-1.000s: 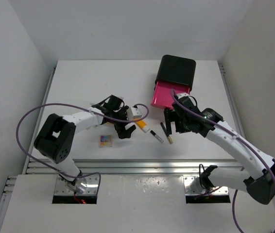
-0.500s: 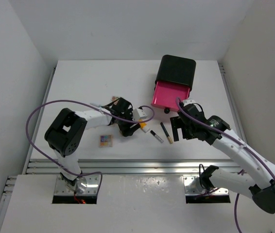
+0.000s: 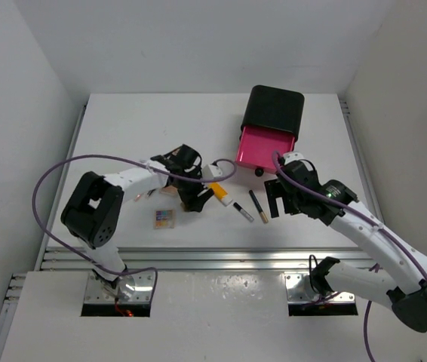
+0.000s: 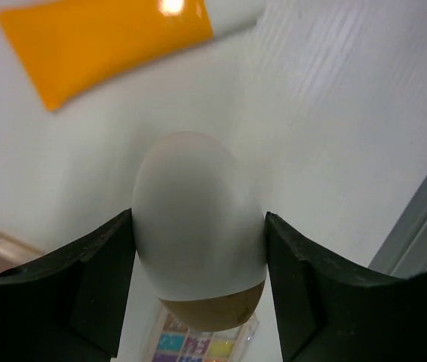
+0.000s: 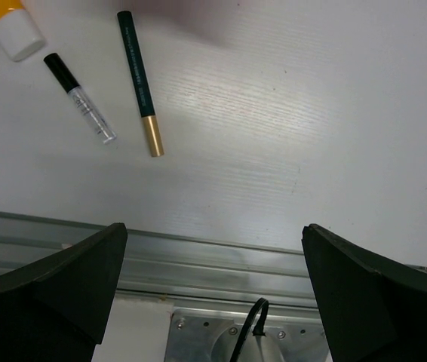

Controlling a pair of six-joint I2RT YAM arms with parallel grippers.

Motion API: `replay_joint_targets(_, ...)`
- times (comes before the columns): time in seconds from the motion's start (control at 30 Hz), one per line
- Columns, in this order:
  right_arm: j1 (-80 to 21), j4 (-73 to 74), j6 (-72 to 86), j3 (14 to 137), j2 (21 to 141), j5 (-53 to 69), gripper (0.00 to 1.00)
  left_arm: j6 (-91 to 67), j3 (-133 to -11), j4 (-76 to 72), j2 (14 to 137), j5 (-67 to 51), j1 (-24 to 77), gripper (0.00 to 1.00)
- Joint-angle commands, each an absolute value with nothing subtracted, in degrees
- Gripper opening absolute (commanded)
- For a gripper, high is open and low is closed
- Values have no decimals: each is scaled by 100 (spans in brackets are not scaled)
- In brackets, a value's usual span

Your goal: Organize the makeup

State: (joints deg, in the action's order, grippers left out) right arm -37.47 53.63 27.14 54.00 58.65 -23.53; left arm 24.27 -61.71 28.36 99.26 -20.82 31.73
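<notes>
The left hand (image 4: 198, 234) is shut tight on a pale egg-shaped sponge (image 4: 197, 196) with a tan bottom, one finger pressed against each side of it, and it hangs low over the white bench (image 4: 334, 136). Just past the sponge lies the orange tube (image 4: 108, 38), flat on the bench, with its white cap end turned toward the right arm. On the near side of that hand is the square palette (image 4: 198, 348) of little coloured squares, also lying flat. A bit to the right of the tube are two thin sticks, close together but not touching: a clear one with a black cap (image 5: 80, 98) and a dark one with a gold tip (image 5: 139, 83). The right hand (image 5: 213, 234) hovers just beside the sticks, its fingers spread wide with nothing between them. Behind it stands the black box (image 3: 275, 109) with its pink drawer (image 3: 262, 147) pulled out toward the arms.
</notes>
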Motion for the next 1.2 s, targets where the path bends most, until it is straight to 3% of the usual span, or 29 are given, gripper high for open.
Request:
replay_joint_targets(0.0, -3683, 5176, 2768, 5545, 6073, -2478, 100, 2355, -7021, 3278, 9151, -2435, 3006, 36)
replay_joint_targets(0.1, -3481, 5431, 3162, 5809, 6301, -2409, 100, 1927, -7757, 3253, 8921, -2435, 3006, 36)
replay_joint_targets(0.27, -3112, 5353, 3629, 5766, 6249, -2250, 100, 277, -8893, 1945, 9280, -1830, 3427, 36)
replay_joint_targets(0.37, -2848, 5694, 3945, 5801, 6240, -2338, 100, -594, -9447, 1328, 9806, -1100, 3735, 27)
replay_joint_targets(0.63, -2698, 6240, 4614, 6012, 5863, -2961, 100, -1581, -11161, 993, 11345, 816, 4341, 31)
replay_joint_targets(0.93, -2690, 6381, 4614, 6038, 5555, -3243, 100, -2241, -11038, 1238, 11812, 1941, 4649, 31)
replay_joint_targets(1.17, -2698, 6320, 4492, 5889, 5441, -3217, 100, -2426, -10838, 1292, 12075, 1943, 4702, 44)
